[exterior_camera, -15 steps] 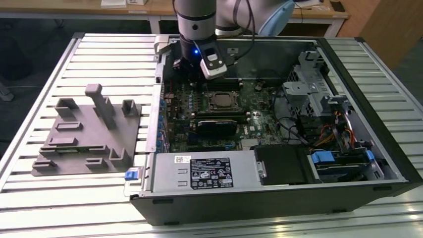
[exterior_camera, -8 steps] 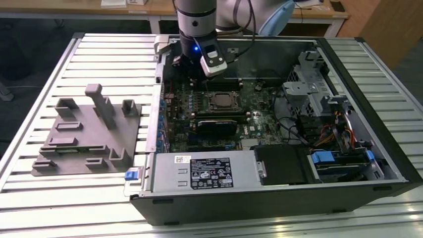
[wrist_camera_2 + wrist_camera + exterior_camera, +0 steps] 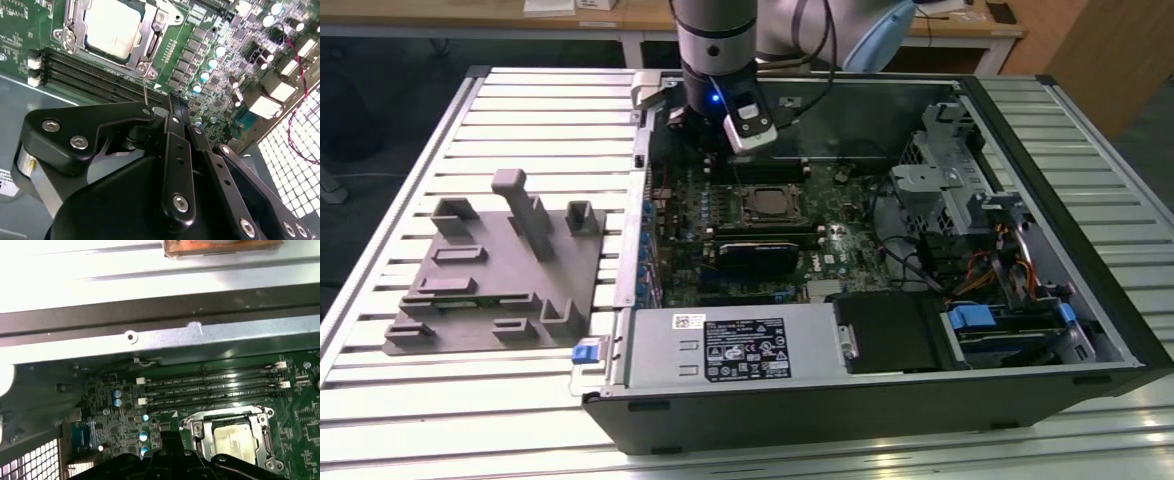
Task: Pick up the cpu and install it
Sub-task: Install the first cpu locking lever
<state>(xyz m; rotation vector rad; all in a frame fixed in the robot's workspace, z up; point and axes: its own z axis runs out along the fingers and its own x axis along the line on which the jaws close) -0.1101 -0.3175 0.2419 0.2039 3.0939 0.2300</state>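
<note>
Cpu (image 3: 765,203) lies in the socket (image 3: 151,46) inside the case (image 3: 881,405), framed, so it looks seated. Gripper (image 3: 169,102) hovers at its 12 o'clock in the exterior view, jaws together, empty, likely clear of it.

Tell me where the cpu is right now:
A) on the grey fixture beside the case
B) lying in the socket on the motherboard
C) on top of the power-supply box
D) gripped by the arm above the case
B: in the second wrist view the cpu lies flat inside the socket's metal frame on the green motherboard, just beside the memory slots.
</note>
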